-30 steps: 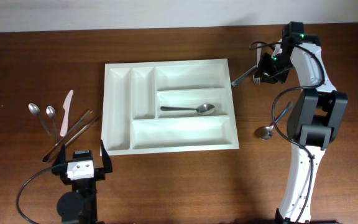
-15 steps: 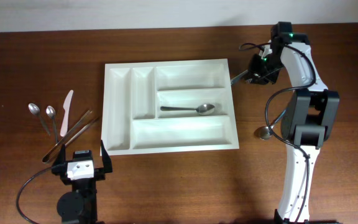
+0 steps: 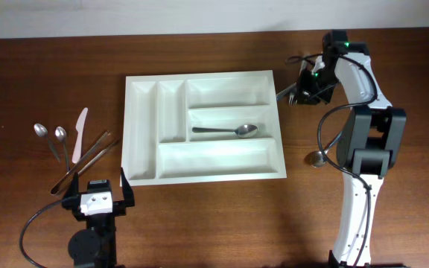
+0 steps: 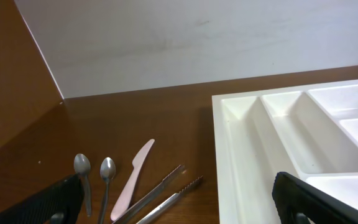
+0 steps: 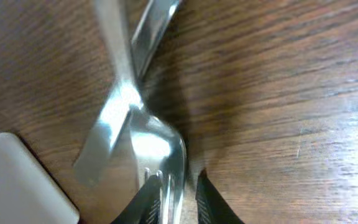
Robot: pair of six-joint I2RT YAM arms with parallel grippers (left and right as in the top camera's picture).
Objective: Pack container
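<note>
**Tray (image 3: pixel 207 160): fork (image 5: pixel 159 148) pickup**

The tray lay mid-frame, a spoon (image 3: pixel 226 131) in its middle wide slot. The right gripper (image 3: pixel 298 92), upper right by the tray corner, stood nearly closed astride the fork, probably to lift it; grip unclear. The left gripper (image 3: pixel 97 187), lower left, gaped empty, apparently idle.
</note>
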